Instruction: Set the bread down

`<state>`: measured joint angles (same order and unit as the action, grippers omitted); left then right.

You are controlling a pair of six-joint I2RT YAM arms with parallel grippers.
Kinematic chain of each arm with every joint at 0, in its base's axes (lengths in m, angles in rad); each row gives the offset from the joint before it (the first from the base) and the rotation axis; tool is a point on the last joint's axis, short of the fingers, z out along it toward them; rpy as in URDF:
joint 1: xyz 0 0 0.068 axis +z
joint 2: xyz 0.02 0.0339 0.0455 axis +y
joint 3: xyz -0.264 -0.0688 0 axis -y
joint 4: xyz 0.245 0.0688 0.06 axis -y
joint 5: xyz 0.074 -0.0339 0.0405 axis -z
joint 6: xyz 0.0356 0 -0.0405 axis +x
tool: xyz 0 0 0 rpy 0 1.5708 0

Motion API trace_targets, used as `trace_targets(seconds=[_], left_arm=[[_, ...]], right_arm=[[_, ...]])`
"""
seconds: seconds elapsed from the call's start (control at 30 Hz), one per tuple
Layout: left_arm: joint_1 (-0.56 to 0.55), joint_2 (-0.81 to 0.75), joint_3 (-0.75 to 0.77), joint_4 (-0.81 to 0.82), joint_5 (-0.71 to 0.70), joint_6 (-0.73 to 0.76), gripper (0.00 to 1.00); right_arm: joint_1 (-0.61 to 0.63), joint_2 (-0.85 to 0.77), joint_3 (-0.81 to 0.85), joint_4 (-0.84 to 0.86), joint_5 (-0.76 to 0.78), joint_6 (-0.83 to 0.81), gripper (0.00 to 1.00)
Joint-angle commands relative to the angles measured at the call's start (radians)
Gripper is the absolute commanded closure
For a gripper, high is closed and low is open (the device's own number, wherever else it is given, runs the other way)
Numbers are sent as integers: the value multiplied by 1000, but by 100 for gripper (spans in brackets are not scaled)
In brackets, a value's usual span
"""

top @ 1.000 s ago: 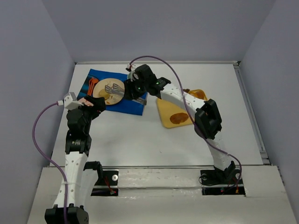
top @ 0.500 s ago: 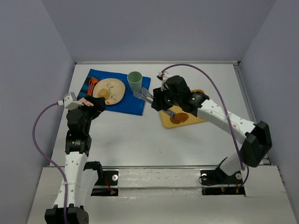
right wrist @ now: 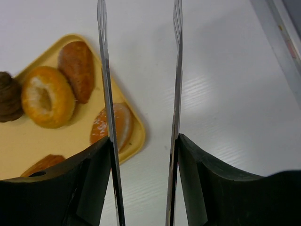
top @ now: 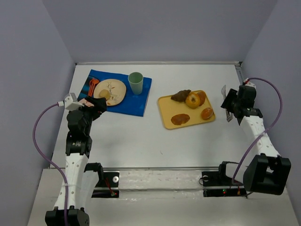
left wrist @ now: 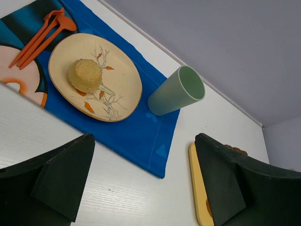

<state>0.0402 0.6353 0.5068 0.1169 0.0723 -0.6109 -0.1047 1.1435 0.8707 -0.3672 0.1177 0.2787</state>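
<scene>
The bread [top: 104, 94], a small round pale tan bun, sits on the cream plate [top: 117, 84] on the blue mat at the far left. It also shows in the left wrist view [left wrist: 84, 75], left of centre on the plate [left wrist: 127, 87]. My left gripper [top: 94, 106] is open and empty, just near-left of the plate; its jaws [left wrist: 145, 141] frame the mat's corner. My right gripper [top: 230, 104] is far right, beyond the yellow tray, and holds metal tongs [right wrist: 104, 70]. The tongs' arms are spread with nothing between them [right wrist: 141, 141].
A green cup [top: 136, 82] stands on the blue mat [top: 129, 106] right of the plate. Orange cutlery [top: 92, 86] lies left of it. The yellow tray [top: 164, 115] holds a dark croissant [top: 180, 95], a ring pastry [top: 192, 100] and other brown pieces.
My right arm swung from over the plate, past the tray, out to the far right. The bread now lies uncovered on the plate. The left arm has not moved.
</scene>
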Motion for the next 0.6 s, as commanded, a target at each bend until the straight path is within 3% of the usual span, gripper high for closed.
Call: trace_targets(seconds=[0.0,0.23,0.43,0.47,0.5,0.57], left_arm=[[-5,-13,22,55,12,-3,1],[-3,4,29,50,12,-1,1],[-3,0,26,53,18,-1,1],[-5,0,27,53,17,-1,1],[-5,6,27,53,17,-1,1],[-3,13,30,52,15,0,1]], right_arm=[[-93,99,14,91,22,-64,38],[-112,301,30,99,112,-76,32],[-112,354,7,80,230,-56,24],[-112,331,4,80,234,-56,20],[-112,315,5,79,232,-53,0],[-112,254,10,57,238,-50,0]])
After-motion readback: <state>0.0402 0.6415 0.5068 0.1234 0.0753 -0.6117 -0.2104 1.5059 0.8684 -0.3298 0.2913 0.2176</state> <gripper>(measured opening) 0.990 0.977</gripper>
